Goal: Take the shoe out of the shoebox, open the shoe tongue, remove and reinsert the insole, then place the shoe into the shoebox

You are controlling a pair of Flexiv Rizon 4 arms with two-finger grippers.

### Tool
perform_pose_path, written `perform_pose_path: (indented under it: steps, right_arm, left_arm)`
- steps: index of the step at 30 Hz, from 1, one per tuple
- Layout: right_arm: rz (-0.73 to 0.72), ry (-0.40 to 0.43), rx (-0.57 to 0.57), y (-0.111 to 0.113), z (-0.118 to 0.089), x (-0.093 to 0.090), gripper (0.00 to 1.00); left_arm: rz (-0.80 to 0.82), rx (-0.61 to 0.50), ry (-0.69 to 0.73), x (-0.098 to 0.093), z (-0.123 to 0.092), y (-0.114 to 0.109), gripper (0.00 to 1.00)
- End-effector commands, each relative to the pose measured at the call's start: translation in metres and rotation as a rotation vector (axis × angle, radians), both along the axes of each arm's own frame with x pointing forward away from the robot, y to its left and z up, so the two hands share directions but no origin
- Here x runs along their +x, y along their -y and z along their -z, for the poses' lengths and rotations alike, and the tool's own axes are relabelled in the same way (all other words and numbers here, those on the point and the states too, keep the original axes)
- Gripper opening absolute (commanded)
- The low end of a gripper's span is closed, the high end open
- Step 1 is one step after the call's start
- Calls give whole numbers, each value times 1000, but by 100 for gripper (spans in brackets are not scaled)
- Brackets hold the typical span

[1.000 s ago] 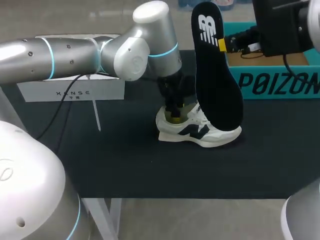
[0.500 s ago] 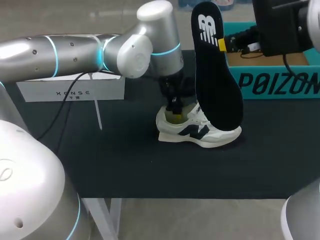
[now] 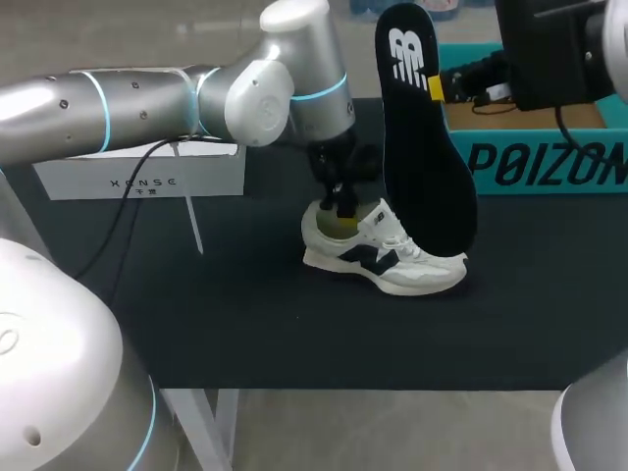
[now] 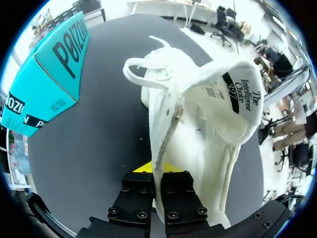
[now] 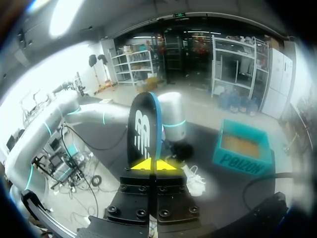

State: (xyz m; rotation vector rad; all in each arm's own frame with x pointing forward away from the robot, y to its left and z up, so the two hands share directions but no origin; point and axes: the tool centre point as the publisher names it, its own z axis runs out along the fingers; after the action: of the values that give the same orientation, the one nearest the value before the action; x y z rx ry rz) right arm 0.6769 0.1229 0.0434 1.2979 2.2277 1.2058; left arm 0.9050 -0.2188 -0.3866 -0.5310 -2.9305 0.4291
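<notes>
Both arms are busy: left claw (image 3: 340, 201) is pinched together on the heel collar of the white sneaker (image 3: 392, 267), which sits mid-bench (image 3: 245, 314), near-left of the teal shoebox (image 3: 535, 157). Right claw (image 3: 437, 88) is clamped on the black insole (image 3: 427, 167), holding it upright by the sneaker's toe.

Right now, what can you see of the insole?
The insole is out of the shoe: a thin, black, foam-looking sole with a white logo at its upper end and a pale blue edge. It hangs upright, the right jaws shut on its side near the logo. Its lower end overlaps the shoe's toe; contact unclear.
</notes>
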Motion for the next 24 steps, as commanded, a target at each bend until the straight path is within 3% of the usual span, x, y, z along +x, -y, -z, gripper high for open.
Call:
perform_pose_path:
  steps: [1,8,10,17,24]
  right_arm:
    - [0,-3,-1,-2,0,2,0]
    - [0,-3,-1,-2,0,2,0]
    - [0,-3,-1,-2,0,2,0]
    - [0,-3,-1,-2,0,2,0]
    - [0,-3,-1,-2,0,2,0]
  left_arm:
    - [33,3,6,-3,-18,-6,0]
    - [300,43,6,-8,-34,-11,0]
    - [315,27,16,-6,-41,-12,0]
    - [607,-3,59,-8,-64,-14,0]
    - [820,20,128,-19,-65,-7,0]
